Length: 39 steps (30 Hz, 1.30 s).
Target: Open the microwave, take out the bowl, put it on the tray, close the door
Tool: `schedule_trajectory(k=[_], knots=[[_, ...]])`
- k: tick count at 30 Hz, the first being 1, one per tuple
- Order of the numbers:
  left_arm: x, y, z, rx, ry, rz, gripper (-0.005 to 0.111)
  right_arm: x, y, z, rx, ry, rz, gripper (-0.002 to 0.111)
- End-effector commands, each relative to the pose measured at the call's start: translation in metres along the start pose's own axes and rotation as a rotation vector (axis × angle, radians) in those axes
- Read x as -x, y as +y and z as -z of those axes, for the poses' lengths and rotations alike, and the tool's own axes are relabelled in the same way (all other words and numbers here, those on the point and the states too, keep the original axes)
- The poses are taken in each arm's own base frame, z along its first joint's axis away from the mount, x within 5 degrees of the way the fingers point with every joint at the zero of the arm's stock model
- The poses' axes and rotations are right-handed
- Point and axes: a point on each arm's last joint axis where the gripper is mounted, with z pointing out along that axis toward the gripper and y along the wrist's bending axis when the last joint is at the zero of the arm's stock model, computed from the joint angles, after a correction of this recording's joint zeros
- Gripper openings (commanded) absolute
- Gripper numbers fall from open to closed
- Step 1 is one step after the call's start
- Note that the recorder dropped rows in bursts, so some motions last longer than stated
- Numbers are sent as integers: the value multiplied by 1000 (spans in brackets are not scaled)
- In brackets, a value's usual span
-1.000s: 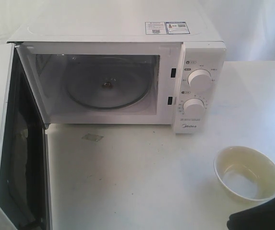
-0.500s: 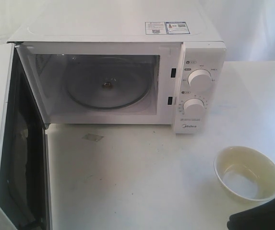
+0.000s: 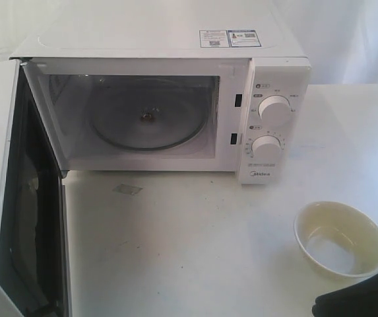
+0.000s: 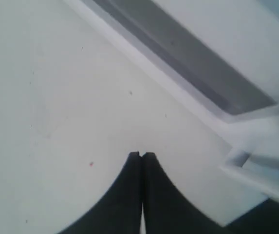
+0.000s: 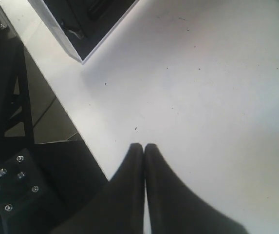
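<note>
Left gripper (image 4: 141,155), fingers pressed together & empty, hovered over a white surface; right gripper (image 5: 144,146), likewise closed w/ nothing held, hung over the table's (image 3: 189,244) near edge. The door (image 3: 17,198) stood wide open at near left, running near-to-far, prob. the left arm's reach. The bowl (image 3: 340,238) sat on the table, near right, out of the microwave (image 3: 175,46); no tray in sight.

The microwave (image 3: 162,39) stood at the rear of the bench (image 3: 195,251); its door (image 3: 4,198) hung open to the left, reaching forward. The turntable (image 3: 146,119) lay inside. The bowl (image 3: 340,238) sat on the bench, forward-right of the microwave, apart from it.
</note>
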Motion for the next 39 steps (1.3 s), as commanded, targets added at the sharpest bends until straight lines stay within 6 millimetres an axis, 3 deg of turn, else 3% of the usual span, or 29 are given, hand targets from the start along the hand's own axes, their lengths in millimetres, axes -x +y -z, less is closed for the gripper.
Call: schedule_trajectory(k=[1, 17, 24, 27, 29, 30, 31, 33, 36, 39], knots=[[12, -3, 3, -29, -134, 22, 0, -1, 0, 1, -1, -1, 9, 0], [16, -5, 4, -46, -181, 8, 0, -2, 0, 1, 0, 7, 9, 0], [-2, -17, 2, -198, 37, -6, 0, -3, 0, 1, 4, 16, 3, 0], [3, -19, -5, -287, 69, -5, 0, -2, 1, 1, 5, 9, -8, 0], [29, -15, -18, -326, -131, 41, 0, -1, 0, 1, 3, -2, -12, 0], [50, -11, -24, -365, -323, 100, 0, -1, 0, 1, 1, -7, -11, 0], [71, -9, -25, -439, -516, 180, 0, 0, 0, 1, -4, -9, -7, 0], [92, -13, -16, -615, -746, 146, 0, -1, -2, 1, -22, 1, 18, 0], [94, -24, -3, -643, -843, -211, 0, -2, -4, 1, -43, 8, 41, 0], [86, -30, 7, -601, -769, -322, 0, 3, -4, 1, -51, -40, 44, 0]])
